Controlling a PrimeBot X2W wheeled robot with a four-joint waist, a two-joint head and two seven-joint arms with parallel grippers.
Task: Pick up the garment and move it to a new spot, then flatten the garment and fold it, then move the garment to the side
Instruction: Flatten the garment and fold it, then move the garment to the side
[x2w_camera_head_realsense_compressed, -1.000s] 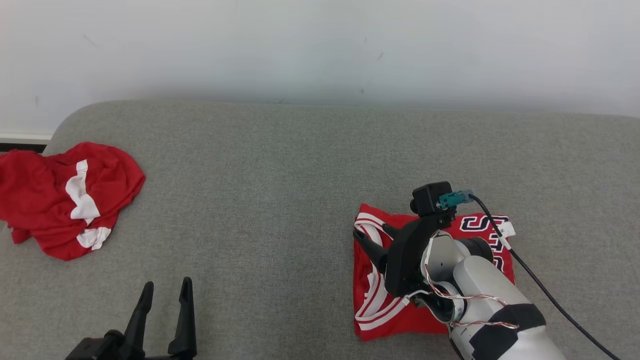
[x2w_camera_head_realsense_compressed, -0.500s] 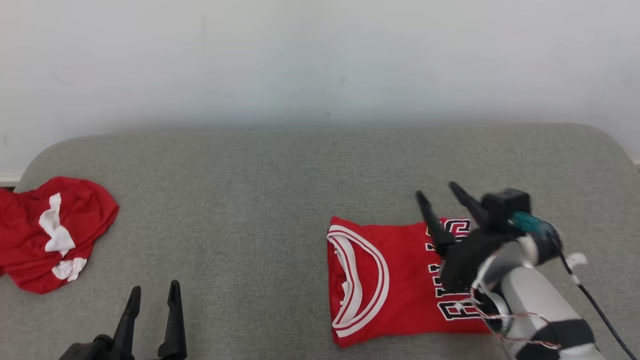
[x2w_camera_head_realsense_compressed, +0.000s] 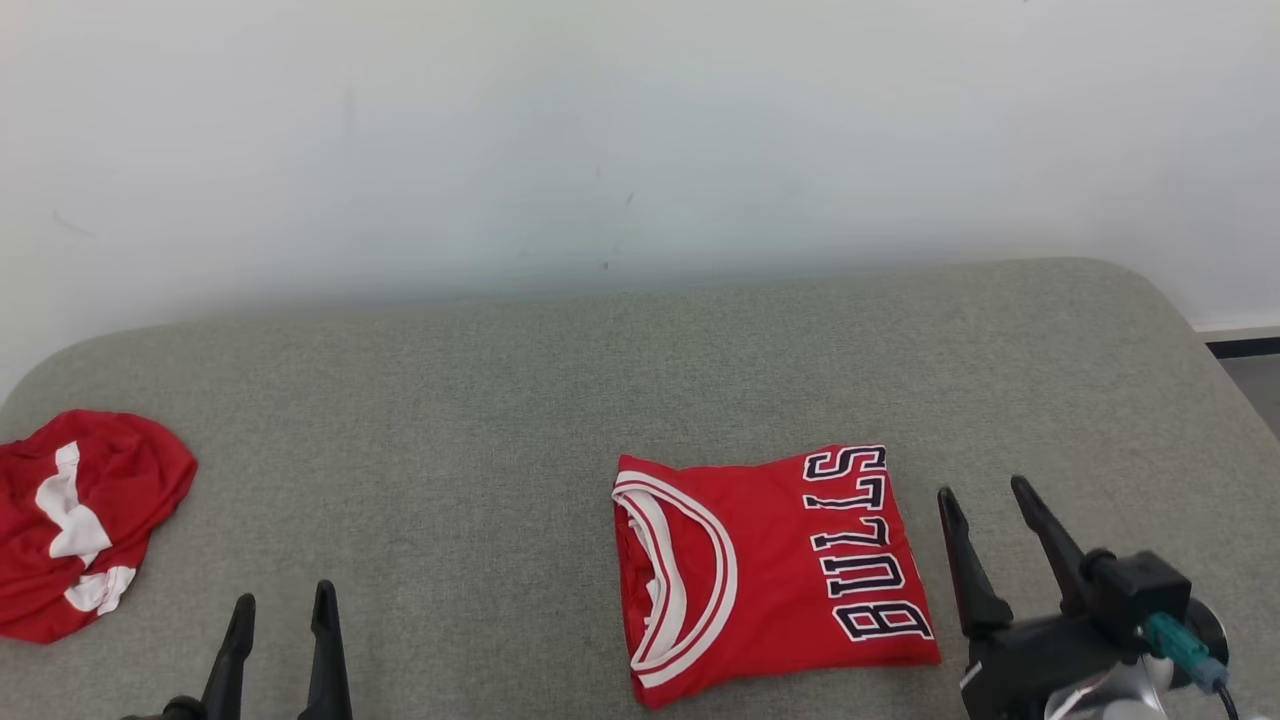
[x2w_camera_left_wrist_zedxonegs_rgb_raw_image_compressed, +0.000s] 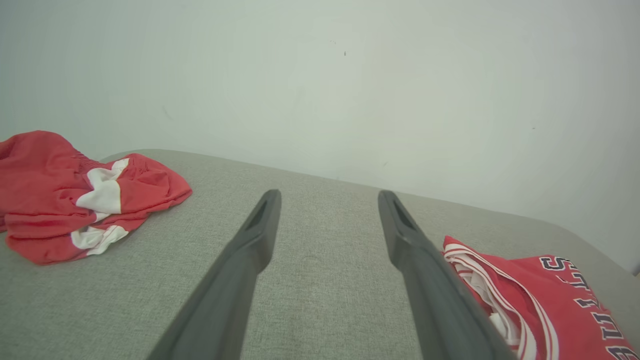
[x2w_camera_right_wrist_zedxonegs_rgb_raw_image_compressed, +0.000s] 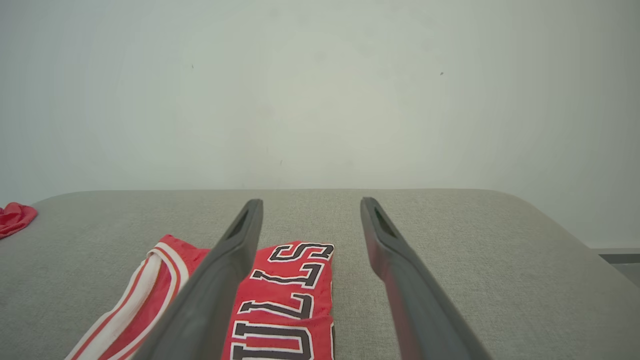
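Resting flat on the desk (x2w_camera_head_realsense_compressed: 450, 420), the folded jersey (x2w_camera_head_realsense_compressed: 770, 570) sits at about 5 o'clock from the middle of the head view.
- Jersey: red, folded to a near-square packet. White-striped neckline at its 9 o'clock side. Dark "BULLS" lettering, outlined in white, runs along its 3 o'clock edge. Edges look fairly even; the lower corner at 7 o'clock bulges slightly.
- Right tool (x2w_camera_head_realsense_compressed: 981, 488): at 3 o'clock of the jersey, just beside it, with a strip of bare grey fabric between them. Fingers spread wide, pointing to 12 o'clock, nothing between them. In the right wrist view the left finger overlaps the lettering in the picture; whether it touches cannot be told there.
- Teal connector (x2w_camera_head_realsense_compressed: 1175, 640) shows on the black camera block behind the right tool.
- Left tool (x2w_camera_head_realsense_compressed: 283, 595): at 7 o'clock of the head view, well apart from the jersey. Fingers spread, empty, pointing to 12 o'clock. The left wrist view shows bare desk between them.
- Crumpled red garment (x2w_camera_head_realsense_compressed: 80, 520) with white patches: at 8 o'clock, at the desk's left end, well apart from both tools.
- Desk covering: grey woven fabric, rounded corners.
- Pale wall (x2w_camera_head_realsense_compressed: 600, 150) at 12 o'clock behind it, with a few small dark specks.
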